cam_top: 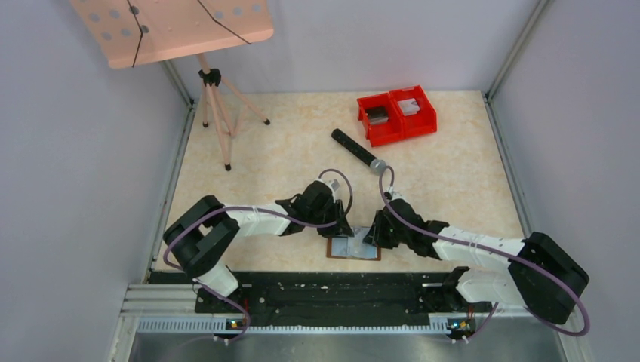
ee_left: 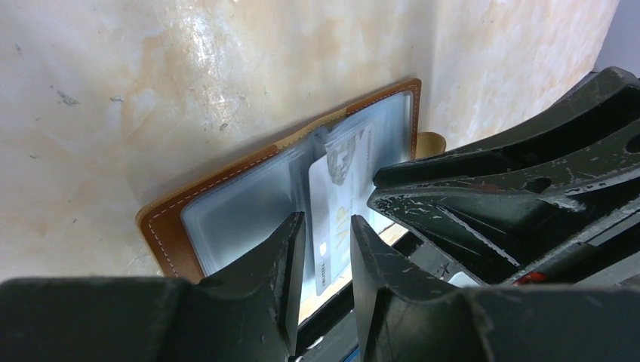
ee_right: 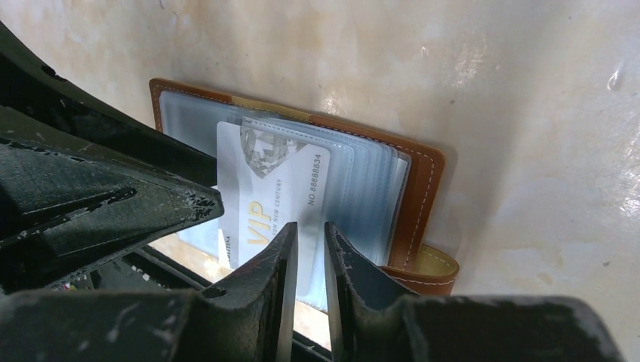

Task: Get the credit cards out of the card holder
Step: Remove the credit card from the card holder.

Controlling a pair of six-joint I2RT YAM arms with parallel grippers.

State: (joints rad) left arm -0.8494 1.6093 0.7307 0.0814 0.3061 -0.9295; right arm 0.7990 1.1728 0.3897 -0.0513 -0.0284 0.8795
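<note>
The card holder (cam_top: 353,247) lies open on the table near the front edge, brown leather (ee_left: 170,226) with clear grey-blue sleeves and a brown tab (ee_right: 423,271). A white VIP card (ee_left: 336,196) sticks partway out of a sleeve toward the holder's left half and also shows in the right wrist view (ee_right: 256,188). My left gripper (cam_top: 343,228) is over the holder's left half, jaws slightly apart (ee_left: 328,226), with the card's end seen between them. My right gripper (cam_top: 373,234) is over the right half, jaws a narrow gap apart (ee_right: 309,230) above the sleeves. Neither visibly grips anything.
Red twin bins (cam_top: 396,113) stand at the back right. A black cylinder with a grey tip (cam_top: 358,151) lies behind the grippers. A wooden tripod (cam_top: 215,113) with a pink board (cam_top: 173,26) stands at the back left. A black rail (cam_top: 332,290) borders the near edge.
</note>
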